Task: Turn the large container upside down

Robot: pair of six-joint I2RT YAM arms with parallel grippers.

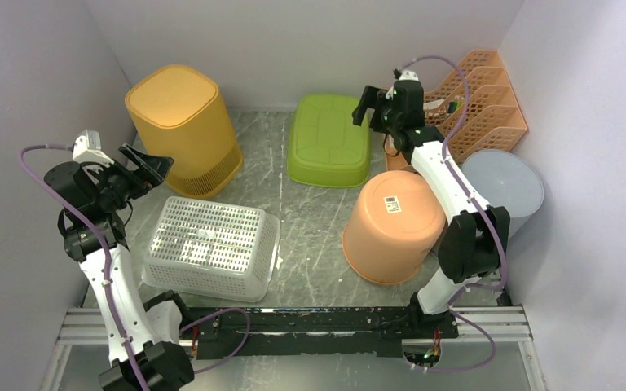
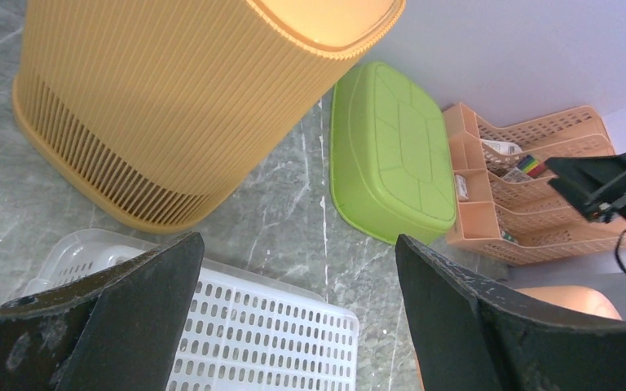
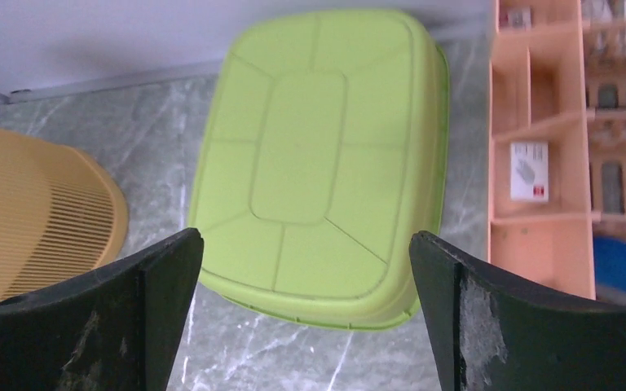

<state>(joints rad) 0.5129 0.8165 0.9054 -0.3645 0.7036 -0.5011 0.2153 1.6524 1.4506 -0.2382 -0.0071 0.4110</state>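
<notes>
White walls close in a grey marbled counter [image 1: 310,244] crowded with plastic containers. Far left, the large yellow-orange ribbed plastic bin [image 1: 183,130] stands near the back wall with its closed base up and its wider slatted rim down on the counter, so it is already inverted. Its long axis runs vertically, and it narrows toward the top.

Just in front of it lies a white perforated plastic basket [image 1: 212,244], bottom up, its long side running left to right. At the back centre a lime-green rectangular plastic tub [image 1: 328,140] also sits bottom up, long axis running front to back. A round orange plastic bucket [image 1: 393,228] rests right of centre, labelled base upward. Behind it an orange lattice desk organiser [image 1: 485,102] fills the far right corner, and a pale grey-blue round bin [image 1: 505,183] stands by the right wall.

The left end effector [image 1: 148,169] hovers near the yellow bin's lower left side, above the counter, fingers spread wide and holding nothing; its wrist view looks across the bin [image 2: 171,98] to the green tub [image 2: 391,155]. The right end effector [image 1: 372,106] hangs above the green tub's [image 3: 318,155] right end, also wide apart and empty, beside the organiser [image 3: 538,147]
</notes>
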